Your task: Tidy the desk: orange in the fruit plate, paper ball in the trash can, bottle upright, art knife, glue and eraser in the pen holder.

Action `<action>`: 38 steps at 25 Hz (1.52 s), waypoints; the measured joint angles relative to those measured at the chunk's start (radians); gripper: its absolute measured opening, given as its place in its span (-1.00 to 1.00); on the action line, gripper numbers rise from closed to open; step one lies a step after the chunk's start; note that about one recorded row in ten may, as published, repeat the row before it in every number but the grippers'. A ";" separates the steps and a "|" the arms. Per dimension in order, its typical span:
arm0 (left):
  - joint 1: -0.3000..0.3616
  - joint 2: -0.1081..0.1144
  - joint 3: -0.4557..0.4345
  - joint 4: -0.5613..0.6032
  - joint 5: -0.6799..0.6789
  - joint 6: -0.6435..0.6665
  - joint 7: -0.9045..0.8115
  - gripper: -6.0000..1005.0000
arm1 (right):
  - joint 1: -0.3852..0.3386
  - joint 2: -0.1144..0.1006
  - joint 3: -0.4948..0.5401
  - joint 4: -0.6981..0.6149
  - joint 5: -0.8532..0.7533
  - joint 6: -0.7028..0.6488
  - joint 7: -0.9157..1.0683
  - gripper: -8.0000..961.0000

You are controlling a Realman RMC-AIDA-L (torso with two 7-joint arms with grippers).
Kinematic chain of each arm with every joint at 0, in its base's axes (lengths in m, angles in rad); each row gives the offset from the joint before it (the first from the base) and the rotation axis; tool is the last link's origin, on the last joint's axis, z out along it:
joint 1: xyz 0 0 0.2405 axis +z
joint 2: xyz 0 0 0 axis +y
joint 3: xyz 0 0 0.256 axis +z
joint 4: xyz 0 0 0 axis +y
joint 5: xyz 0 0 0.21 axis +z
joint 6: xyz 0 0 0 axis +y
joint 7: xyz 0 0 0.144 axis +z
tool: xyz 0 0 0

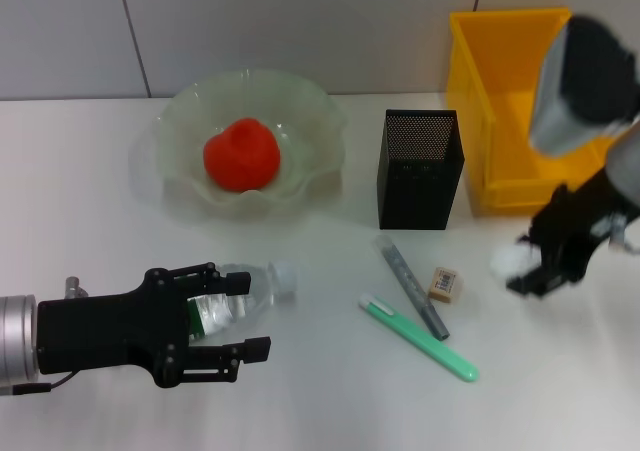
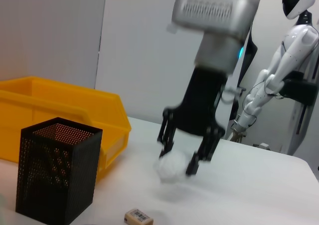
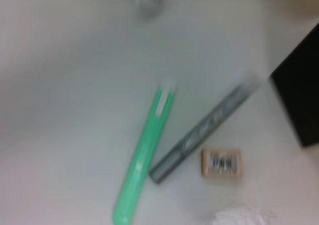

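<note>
The white worktop point(image 1: 90, 191) carried everything, and the largest thing on it was the yellow trash can point(image 1: 500, 101) at the far right corner, with the pale-green fruit plate point(image 1: 310, 121) further left along the back and the orange point(image 1: 241, 154) lying inside it. Between those two stood the black mesh pen holder point(image 1: 420, 169), upright and just beside the trash can. The left gripper point(image 1: 235, 316) sat low at the near left of the worktop, its jaws spread wide above the bottle point(image 1: 245, 296), which lay on its side with the cap pointing toward the right (whether the fingers actually touched it could not be told from the head view). The right gripper point(image 2: 179, 157) hung near the right edge in front of the trash can, jaws partly closed around the white paper ball point(image 2: 171, 167), which was lifted clear of the surface. In front of the pen holder lay a green pen-like tool point(image 1: 418, 336) and a grey stick point(image 1: 410, 286), side by side at a slant, nearly touching at their near ends. The small beige eraser point(image 1: 445, 284) rested just to the right of the grey stick, apart from the paper ball.
</note>
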 joint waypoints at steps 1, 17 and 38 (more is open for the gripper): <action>0.000 0.000 0.000 0.001 0.000 0.000 0.000 0.62 | 0.003 0.000 0.025 -0.032 0.010 -0.027 0.000 0.08; -0.003 -0.001 0.000 0.003 0.000 -0.003 -0.006 0.62 | 0.047 -0.019 0.328 -0.108 0.027 0.234 0.164 0.09; -0.008 0.003 -0.012 0.004 -0.002 -0.002 -0.015 0.62 | 0.046 -0.008 0.305 0.147 0.013 0.676 0.211 0.40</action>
